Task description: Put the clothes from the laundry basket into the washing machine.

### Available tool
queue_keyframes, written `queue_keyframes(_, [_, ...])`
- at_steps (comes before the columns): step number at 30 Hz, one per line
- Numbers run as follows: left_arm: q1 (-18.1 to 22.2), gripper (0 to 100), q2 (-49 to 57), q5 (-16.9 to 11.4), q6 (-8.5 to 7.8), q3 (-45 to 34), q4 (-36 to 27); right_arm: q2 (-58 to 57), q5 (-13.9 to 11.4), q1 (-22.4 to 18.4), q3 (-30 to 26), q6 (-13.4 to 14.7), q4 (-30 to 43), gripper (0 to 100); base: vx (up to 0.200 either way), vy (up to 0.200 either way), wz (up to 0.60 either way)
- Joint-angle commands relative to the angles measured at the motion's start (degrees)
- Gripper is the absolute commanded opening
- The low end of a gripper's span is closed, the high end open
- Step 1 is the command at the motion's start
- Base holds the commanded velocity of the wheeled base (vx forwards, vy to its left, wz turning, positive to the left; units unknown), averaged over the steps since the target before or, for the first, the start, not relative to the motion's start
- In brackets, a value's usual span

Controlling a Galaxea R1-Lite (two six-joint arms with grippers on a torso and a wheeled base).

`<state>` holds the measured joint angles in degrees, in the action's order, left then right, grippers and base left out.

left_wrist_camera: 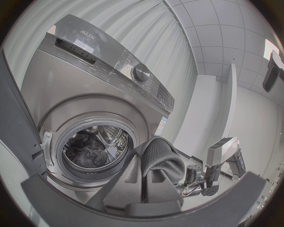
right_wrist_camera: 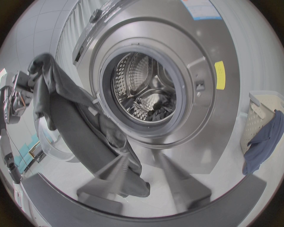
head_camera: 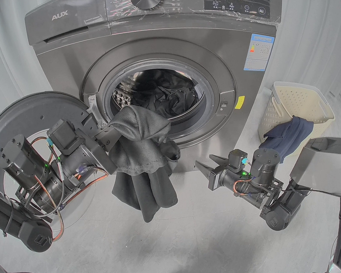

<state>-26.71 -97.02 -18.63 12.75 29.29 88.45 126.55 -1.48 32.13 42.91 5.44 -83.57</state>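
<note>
The washing machine [head_camera: 154,48] takes up the upper middle of the head view, with its round door [head_camera: 25,112] swung open at the left edge. Dark clothes [head_camera: 168,99] lie heaped in the drum; the right wrist view looks further in, to the perforated steel wall behind them. A dark grey garment [head_camera: 140,144] hangs at centre-left, just in front of and below the door opening, its long end dangling toward the floor. The cream laundry basket [head_camera: 301,105] stands at the right edge beside the machine, and a blue garment [head_camera: 288,134] is draped over its near rim. The left gripper [left_wrist_camera: 144,177] is clenched on the grey garment: the left wrist view shows its fingers pressed together with the cloth folded over their tips. The right gripper [head_camera: 208,164] sits low at centre-right, its jaws spread and holding nothing, apart from the grey garment and pointing toward the machine's front.
</note>
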Motion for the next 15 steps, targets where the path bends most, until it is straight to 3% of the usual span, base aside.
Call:
queue_keyframes(1, [-0.3, 0, 0.7, -0.1, -0.01, -0.1, 0.1, 8.3, -1.6, 0.1, 4.6, -1.4, 1.7, 100, 0.0, 0.0, 0.0])
queue_keyframes(8, [-0.3, 0, 0.6, -0.2, -0.01, 0.0, 0.1, 13.0, -2.7, 0.2, 13.1, -4.1, 5.9, 100, 0.0, 0.0, 0.0])
queue_keyframes(15, [-0.3, 0, 0.5, -0.2, -0.01, -0.2, 0.1, 15.2, -2.1, 0.6, 21.2, -4.7, 8.7, 100, 0.0, 0.0, 0.0])
